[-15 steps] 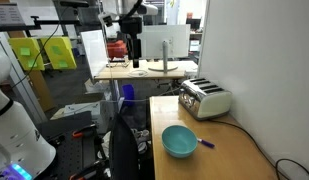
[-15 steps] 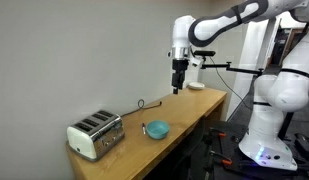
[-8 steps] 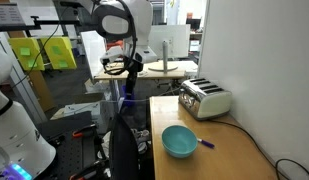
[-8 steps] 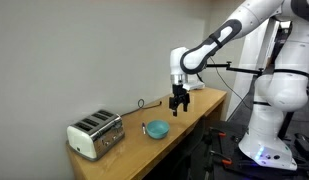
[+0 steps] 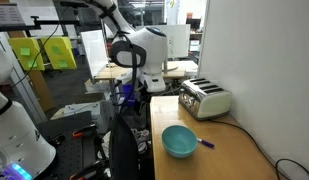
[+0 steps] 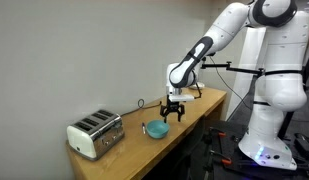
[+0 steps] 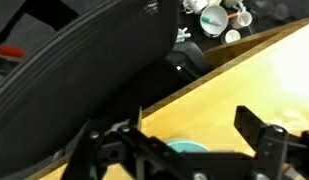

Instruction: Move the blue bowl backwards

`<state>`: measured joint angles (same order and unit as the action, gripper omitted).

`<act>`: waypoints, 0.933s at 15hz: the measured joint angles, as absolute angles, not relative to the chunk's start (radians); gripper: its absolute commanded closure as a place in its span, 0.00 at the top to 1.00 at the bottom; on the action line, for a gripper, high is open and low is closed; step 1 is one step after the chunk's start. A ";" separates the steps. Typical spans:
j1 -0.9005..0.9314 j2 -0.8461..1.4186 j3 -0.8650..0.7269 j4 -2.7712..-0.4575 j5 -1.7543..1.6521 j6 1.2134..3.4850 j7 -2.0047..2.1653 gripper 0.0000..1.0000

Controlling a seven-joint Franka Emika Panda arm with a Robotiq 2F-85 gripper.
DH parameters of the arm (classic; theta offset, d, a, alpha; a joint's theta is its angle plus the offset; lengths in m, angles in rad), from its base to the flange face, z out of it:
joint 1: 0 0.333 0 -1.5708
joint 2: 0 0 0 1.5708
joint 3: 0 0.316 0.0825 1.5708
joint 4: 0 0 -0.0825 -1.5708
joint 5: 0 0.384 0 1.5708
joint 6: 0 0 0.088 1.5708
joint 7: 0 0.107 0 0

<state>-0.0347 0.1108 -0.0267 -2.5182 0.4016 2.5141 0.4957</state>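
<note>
Blue bowl (image 5: 178, 141) sat upright on the wooden table (image 5: 234, 150), close to the edge on the robot's side, apart from the toaster (image 5: 205, 99), with a pen (image 5: 205, 143) just beside its rim. Gripper (image 6: 172, 114) hovered near the bowl, fingers spread wide, holding nothing. Bowl judged light, stiff and slick plastic; pinching across the thin rim wall looked the best hold.

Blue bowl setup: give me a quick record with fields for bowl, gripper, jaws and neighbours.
bowl: blue bowl, upright and empty on the wooden table
gripper: gripper well above the bowl's rim, no contact
jaws: spread wide, gripping nothing
neighbours: silver toaster further along the wall; pen beside the bowl
</note>
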 measured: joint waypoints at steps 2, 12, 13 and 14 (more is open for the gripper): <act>-0.042 0.198 -0.042 -2.467 0.453 2.553 0.528 1.00; -0.082 0.488 -0.082 -2.260 0.652 2.623 0.672 1.00; -0.086 0.503 -0.084 -2.253 0.660 2.624 0.672 1.00; -0.091 0.515 -0.085 -2.246 0.665 2.624 0.672 1.00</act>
<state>-0.0911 0.5155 -0.0849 -2.2455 0.6650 2.6238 0.6721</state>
